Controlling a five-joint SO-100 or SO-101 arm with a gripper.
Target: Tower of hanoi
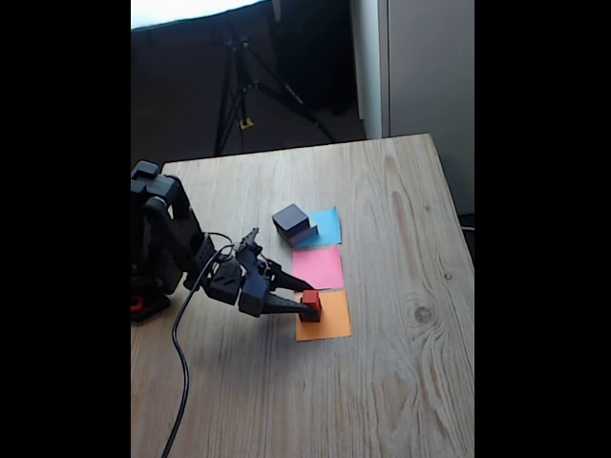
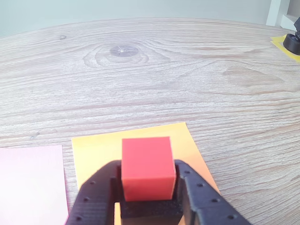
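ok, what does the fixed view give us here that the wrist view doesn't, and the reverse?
Fixed view alone: the arm's body and cable, the dark block at the edge of the blue paper square, and a tripod behind the table. Wrist view alone: a close look at the fingers flanking the red cube, which sits on a black block, plus a wood knot. Both: the gripper around the red cube, the orange paper square, the pink paper square and the wooden table.
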